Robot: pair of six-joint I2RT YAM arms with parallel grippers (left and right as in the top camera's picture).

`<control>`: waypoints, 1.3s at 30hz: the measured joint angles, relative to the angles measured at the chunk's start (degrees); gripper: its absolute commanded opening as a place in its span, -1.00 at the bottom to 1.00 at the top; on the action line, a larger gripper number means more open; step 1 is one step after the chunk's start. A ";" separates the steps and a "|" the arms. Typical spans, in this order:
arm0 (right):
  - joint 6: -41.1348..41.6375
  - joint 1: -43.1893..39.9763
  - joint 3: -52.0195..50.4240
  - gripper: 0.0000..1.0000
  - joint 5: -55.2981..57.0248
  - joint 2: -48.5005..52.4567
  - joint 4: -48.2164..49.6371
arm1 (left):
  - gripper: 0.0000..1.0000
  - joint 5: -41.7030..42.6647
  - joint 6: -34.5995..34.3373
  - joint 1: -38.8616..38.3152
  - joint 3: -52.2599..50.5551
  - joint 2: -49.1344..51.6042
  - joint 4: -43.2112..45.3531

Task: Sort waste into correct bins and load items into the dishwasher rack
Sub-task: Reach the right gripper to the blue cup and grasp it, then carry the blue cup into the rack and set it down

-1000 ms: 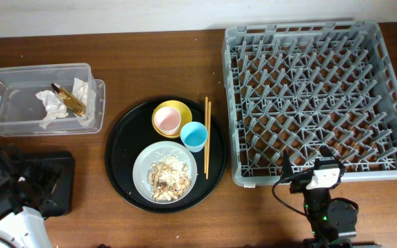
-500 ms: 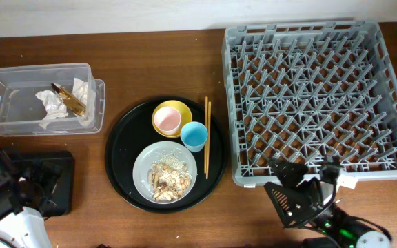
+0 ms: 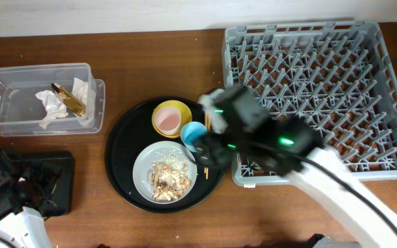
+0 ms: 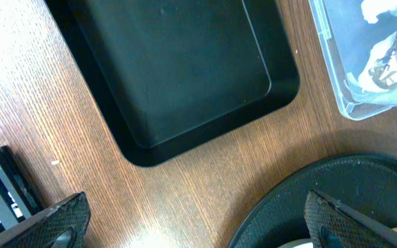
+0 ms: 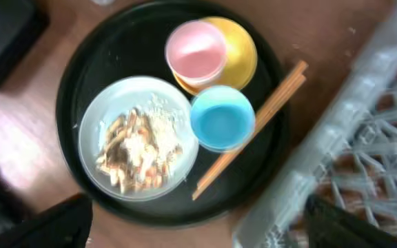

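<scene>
A round grey-white plate point(image 3: 164, 172) with beige food scraps point(image 5: 136, 151) sits on a round black tray point(image 3: 126, 148). On the same tray are a yellow bowl point(image 3: 173, 110) holding a pink cup point(image 5: 196, 51), a light blue cup point(image 5: 221, 118) and wooden chopsticks point(image 5: 253, 127). My right gripper point(image 3: 211, 146) hovers open and empty above this tray, by the blue cup; its fingers point(image 5: 198, 234) frame the tray's front edge. The clear box point(image 3: 19, 110) holds white napkins point(image 3: 52, 105) and a gold-brown wrapper point(image 3: 69, 98). My left gripper point(image 4: 198, 231) is open and empty over the table beside the shallow black tray point(image 4: 185, 69).
The large grey dishwasher rack point(image 3: 316, 89) fills the right side, with no items in it; its corner shows in the right wrist view point(image 5: 364, 138). My right arm crosses the rack's front left corner. The clear box's corner point(image 4: 371, 62) and the round tray's rim point(image 4: 302, 200) show in the left wrist view.
My right arm has swung from the table's front right edge up and left, and its gripper is now over the round tray. The left arm has not moved.
</scene>
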 measured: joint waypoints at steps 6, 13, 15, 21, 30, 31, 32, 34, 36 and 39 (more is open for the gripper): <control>-0.74 2.99 0.04 -0.15 3.21 16.09 7.80 | 0.98 -0.02 0.00 0.00 0.00 0.00 0.07; -0.81 3.48 0.04 -0.14 3.39 23.80 10.75 | 0.98 -0.02 0.00 0.00 0.00 0.00 0.07; -0.87 3.63 0.04 -0.15 3.41 24.87 11.34 | 0.98 -0.02 0.00 0.00 0.00 0.00 0.07; -0.85 3.63 0.04 -0.67 3.58 28.55 11.85 | 0.98 -0.02 0.00 0.00 0.00 0.00 0.07; -0.81 3.63 4.94 -0.92 4.44 28.44 5.95 | 0.98 -0.02 0.00 0.00 0.00 0.00 0.09; -0.85 3.58 8.41 -0.92 4.42 28.20 2.69 | 0.98 -0.02 0.00 0.00 0.00 0.00 0.04; -0.83 3.32 11.43 -0.92 4.42 27.98 0.13 | 0.99 -0.02 0.00 0.00 0.00 0.00 0.11; -0.59 1.77 16.72 -0.92 4.26 27.50 -4.81 | 0.98 -0.02 0.00 0.00 0.00 0.00 0.09; -0.63 -1.51 20.41 -0.92 4.22 27.23 -10.40 | 0.98 -0.02 0.00 0.00 0.00 0.00 0.07; 2.01 -10.64 26.69 -0.92 3.37 27.04 -16.55 | 0.99 -0.02 0.00 0.00 0.00 0.00 0.07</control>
